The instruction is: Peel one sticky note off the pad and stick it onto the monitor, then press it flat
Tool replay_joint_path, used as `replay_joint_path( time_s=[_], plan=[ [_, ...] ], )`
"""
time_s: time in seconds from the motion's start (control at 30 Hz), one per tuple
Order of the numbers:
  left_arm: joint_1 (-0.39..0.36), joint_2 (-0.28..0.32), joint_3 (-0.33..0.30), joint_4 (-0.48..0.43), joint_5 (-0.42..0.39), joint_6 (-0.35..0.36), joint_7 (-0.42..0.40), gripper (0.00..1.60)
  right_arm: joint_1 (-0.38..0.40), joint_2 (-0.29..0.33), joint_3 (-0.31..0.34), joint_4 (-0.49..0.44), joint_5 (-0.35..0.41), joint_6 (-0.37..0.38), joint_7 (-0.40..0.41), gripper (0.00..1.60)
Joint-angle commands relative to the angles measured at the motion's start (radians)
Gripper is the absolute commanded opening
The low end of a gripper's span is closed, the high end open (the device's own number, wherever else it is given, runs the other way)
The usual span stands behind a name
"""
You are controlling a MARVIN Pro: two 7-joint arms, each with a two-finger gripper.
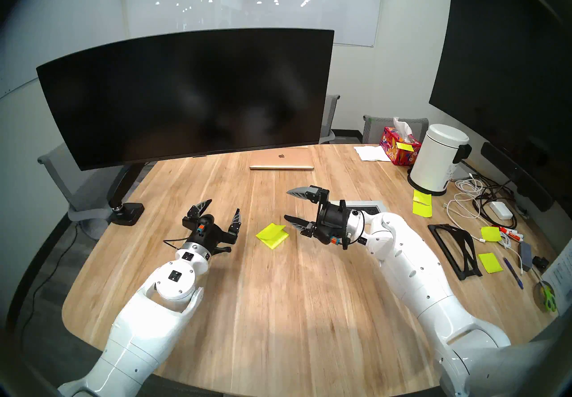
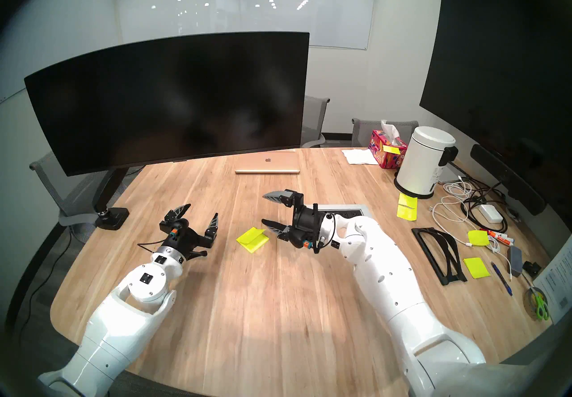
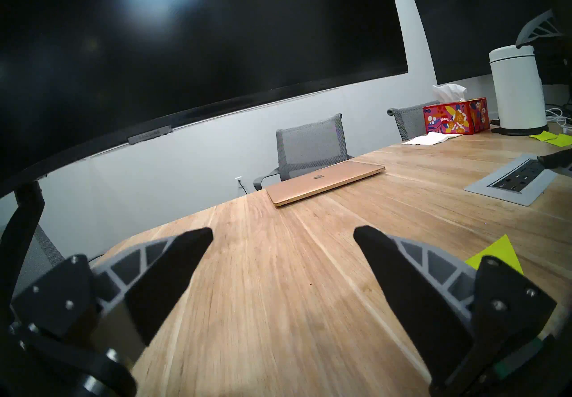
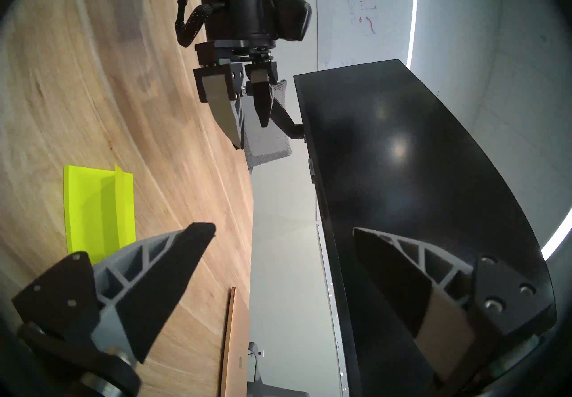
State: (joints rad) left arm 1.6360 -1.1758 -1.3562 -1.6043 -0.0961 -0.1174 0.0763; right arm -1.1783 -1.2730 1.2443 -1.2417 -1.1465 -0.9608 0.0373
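One featherlight, floppy sticky note curling up off the pad between left gripper and right gripper, both agape, empty; best pinched at that lifted far-right flap.

The bare table between my arms is wide open. My path to the monitor is free too. A shut laptop lies under its right end. Cables and a white bin crowd my right side.
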Motion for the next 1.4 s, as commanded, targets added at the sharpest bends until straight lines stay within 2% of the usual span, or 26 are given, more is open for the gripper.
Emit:
replay_joint_path(
  time_s=[0.0, 0.13, 0.17, 0.27, 0.3, 0.6, 0.97, 1.37],
  plan=[
    [-0.002, 0.001, -0.001, -0.017, 0.001, -0.002, 0.0, 1.6, 0.045, 0.009, -0.02, -0.006, -0.008, 0.001, -0.025, 1.6],
    [-0.002, 0.001, -0.001, -0.017, 0.001, -0.002, 0.0, 1.6, 0.046, 0.011, -0.027, -0.001, -0.02, 0.001, -0.04, 1.6],
    [-0.002, 0.001, -0.001, -0.017, 0.001, -0.003, 0.0, 1.6, 0.053, 0.032, -0.05, -0.005, -0.116, 0.001, -0.091, 1.6],
    [-0.002, 0.001, -0.001, -0.017, 0.001, -0.002, 0.0, 1.6, 0.052, 0.03, -0.053, 0.013, -0.128, 0.001, -0.129, 1.6],
    [-0.002, 0.001, -0.001, -0.017, 0.001, -0.002, 0.0, 1.6, 0.055, 0.036, -0.064, 0.01, -0.167, 0.001, -0.154, 1.6],
    [-0.002, 0.001, -0.001, -0.017, 0.001, -0.002, 0.0, 1.6, 0.08, 0.032, -0.089, 0.053, -0.243, 0.001, -0.259, 1.6],
    [-0.002, 0.001, -0.001, -0.017, 0.001, -0.003, 0.0, 1.6, 0.11, 0.053, -0.117, 0.067, -0.255, 0.001, -0.277, 1.6],
    [-0.002, 0.001, -0.001, -0.017, 0.001, -0.003, 0.0, 1.6, 0.136, 0.12, -0.183, 0.043, -0.191, 0.001, -0.252, 1.6]
  ],
)
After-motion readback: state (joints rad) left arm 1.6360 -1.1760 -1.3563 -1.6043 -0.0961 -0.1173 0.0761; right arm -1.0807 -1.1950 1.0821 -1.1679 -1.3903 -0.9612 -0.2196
